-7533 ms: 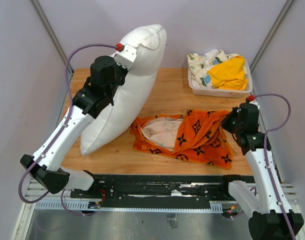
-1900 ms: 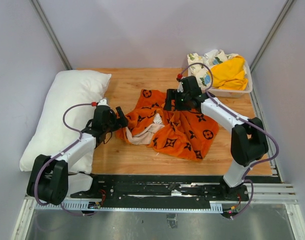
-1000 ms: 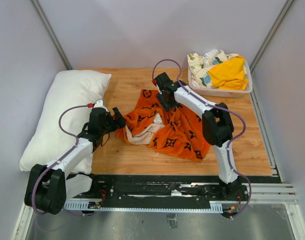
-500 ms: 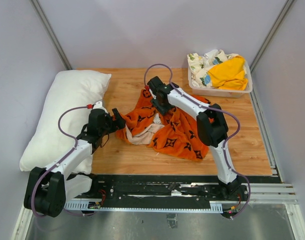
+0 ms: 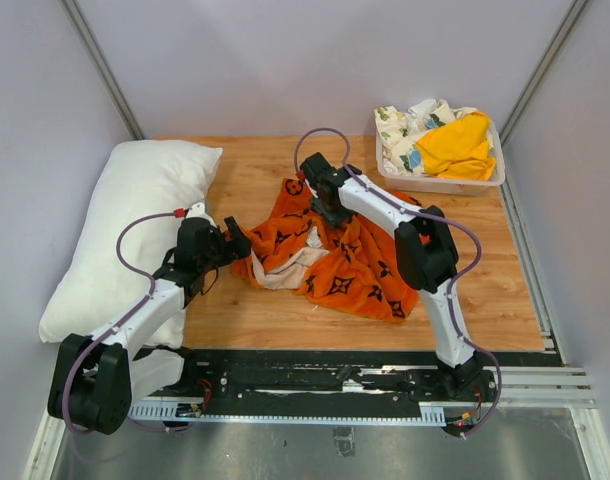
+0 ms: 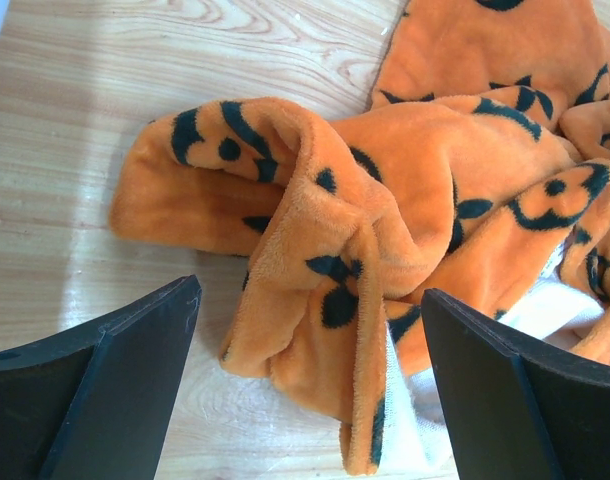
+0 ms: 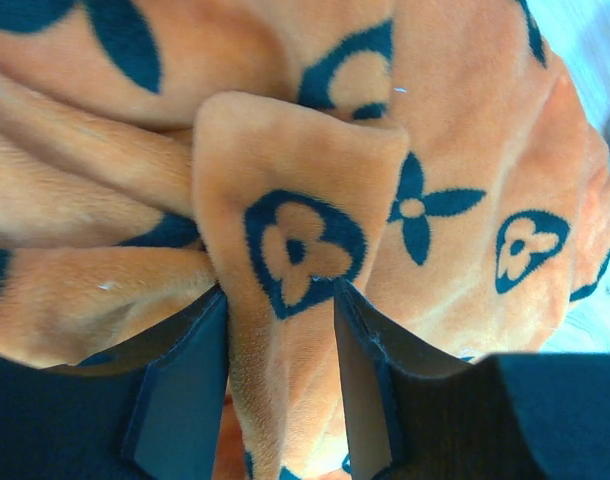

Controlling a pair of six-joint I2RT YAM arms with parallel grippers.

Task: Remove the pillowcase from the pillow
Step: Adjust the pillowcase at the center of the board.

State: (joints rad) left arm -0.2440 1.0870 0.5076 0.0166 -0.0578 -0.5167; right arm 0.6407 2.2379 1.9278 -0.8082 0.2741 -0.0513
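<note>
The orange pillowcase with black motifs lies crumpled mid-table, some pale lining showing. The white pillow lies bare along the left edge, apart from it. My right gripper reaches over the case's far part. In the right wrist view the gripper is closing on a raised fold of the pillowcase, a finger on either side of it. My left gripper sits at the case's left end, wide open. In its own view the left gripper straddles a loose fold of the pillowcase without touching.
A white bin at the back right holds a floral cloth and a yellow cloth. Bare wooden table shows behind the case. A black rail runs along the near edge.
The right gripper has shifted left over the case's far part, and its jaws have narrowed onto the fold. The left arm and the pillow have stayed put over the last second.
</note>
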